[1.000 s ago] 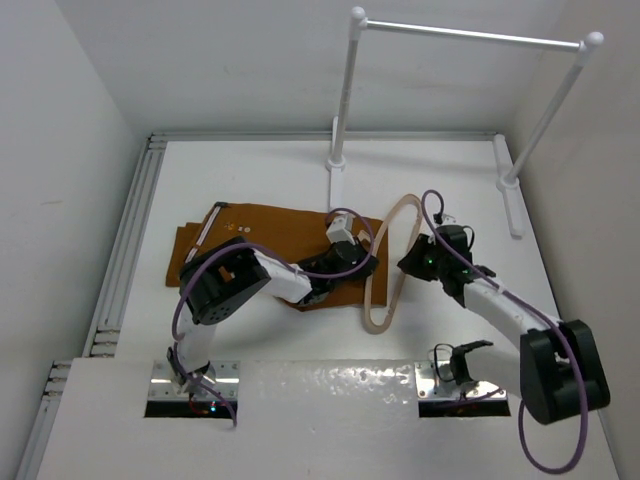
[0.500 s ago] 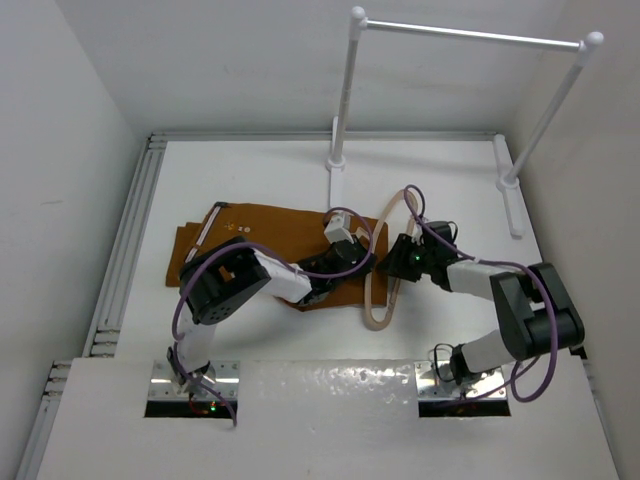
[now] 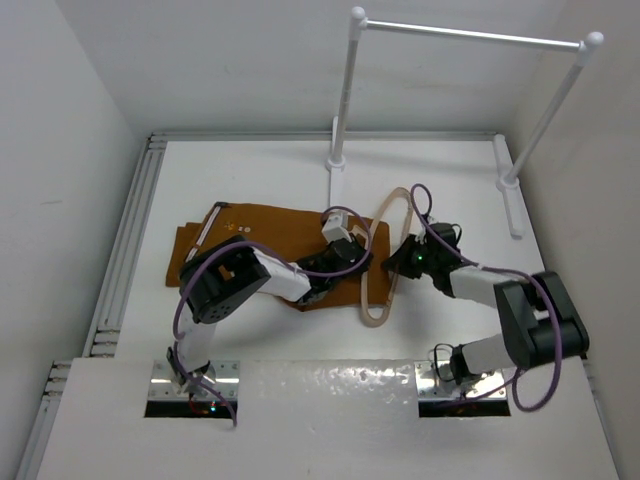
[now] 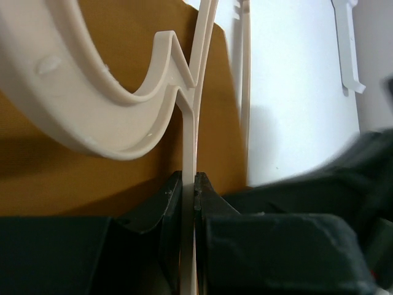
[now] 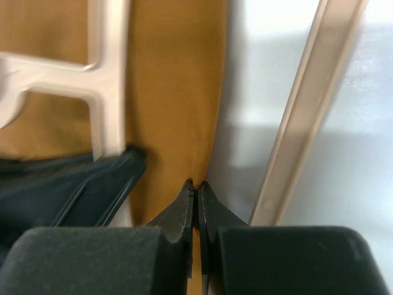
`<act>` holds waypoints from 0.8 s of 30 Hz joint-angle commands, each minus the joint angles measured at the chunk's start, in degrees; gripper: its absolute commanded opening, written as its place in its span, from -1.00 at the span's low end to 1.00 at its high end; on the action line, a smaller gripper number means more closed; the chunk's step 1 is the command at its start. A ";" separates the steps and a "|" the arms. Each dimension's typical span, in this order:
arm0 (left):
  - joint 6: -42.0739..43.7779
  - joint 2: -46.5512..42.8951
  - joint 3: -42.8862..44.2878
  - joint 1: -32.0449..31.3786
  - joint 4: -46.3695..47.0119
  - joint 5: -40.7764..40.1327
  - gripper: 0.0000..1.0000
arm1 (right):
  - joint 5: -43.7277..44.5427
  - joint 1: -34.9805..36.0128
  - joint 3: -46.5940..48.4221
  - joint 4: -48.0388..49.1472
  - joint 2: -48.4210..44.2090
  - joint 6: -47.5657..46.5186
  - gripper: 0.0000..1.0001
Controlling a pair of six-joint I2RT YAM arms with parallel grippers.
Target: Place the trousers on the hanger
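Observation:
The rust-brown trousers lie folded flat on the table, left of centre. The pale beige hanger stands tilted over their right edge. My left gripper is shut on a thin bar of the hanger, whose curved hook fills the upper left of the left wrist view, above the trousers. My right gripper reaches through the hanger's loop. It is shut on the right edge of the trousers, with a hanger bar to its right.
A white tubular clothes rail stands at the back right, its feet on the table. White walls close in the left and right sides. The two arms' wrists are close together by the hanger.
My right gripper has moved left to the trousers' right edge, and its arm has swung round. The hanger has shifted slightly left. The left arm has hardly moved.

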 commanded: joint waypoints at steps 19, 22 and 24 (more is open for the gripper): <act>10.15 -17.92 -17.29 6.81 -6.83 -7.74 -1.00 | 8.15 -11.54 -2.50 -12.13 -23.77 -2.25 -1.00; 11.21 -21.53 -19.06 7.25 -9.47 -9.24 -1.00 | 8.33 -13.64 -3.38 -11.95 -24.74 -2.16 -1.00; 12.35 -23.46 -20.03 7.34 -10.53 -9.77 -1.00 | 8.16 -14.18 -3.03 -12.21 -24.39 -2.34 -1.00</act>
